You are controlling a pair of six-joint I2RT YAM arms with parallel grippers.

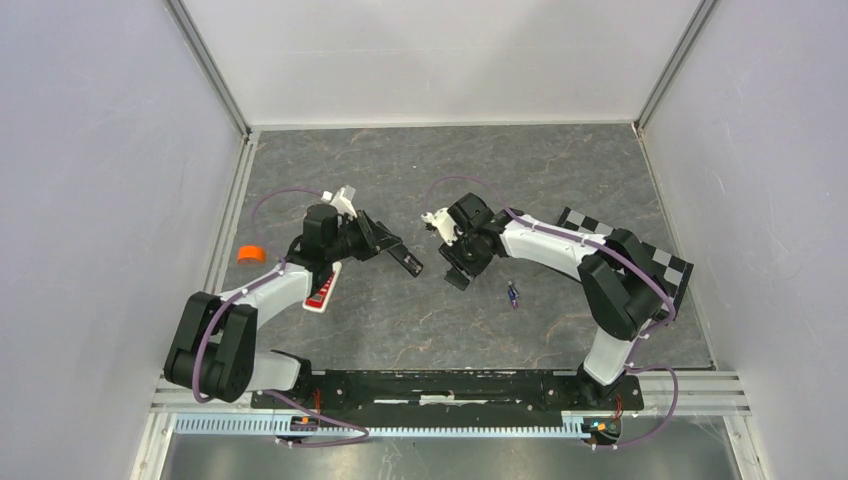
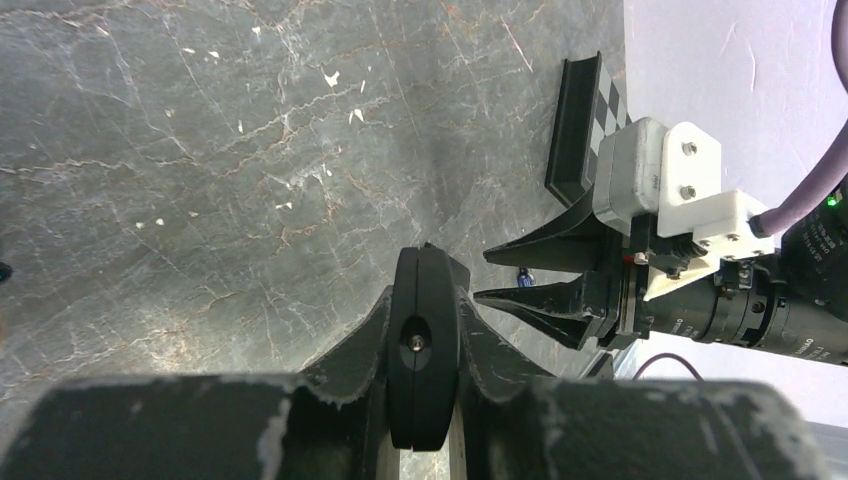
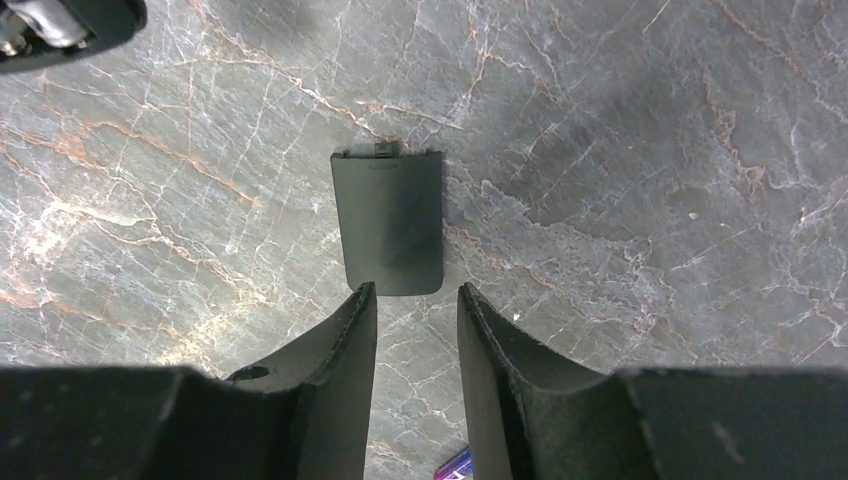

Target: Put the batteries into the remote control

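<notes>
My left gripper (image 1: 383,243) is shut on a black remote (image 1: 406,259) and holds it above the table; in the left wrist view the remote (image 2: 424,350) shows end-on between the fingers. My right gripper (image 1: 458,272) is open and empty, just right of the remote's tip, pointing down at the table. In the right wrist view its gripper (image 3: 415,295) hovers just short of a dark battery cover (image 3: 388,222) lying flat. Two batteries lie close together on the table right of the right gripper; a bluish-purple one also shows in the right wrist view (image 3: 455,465).
A white and red remote (image 1: 325,285) lies on the table under the left arm. An orange tape roll (image 1: 251,254) sits at the left edge. A checkerboard plate (image 1: 645,250) lies at the right, under the right arm. Walls enclose the table.
</notes>
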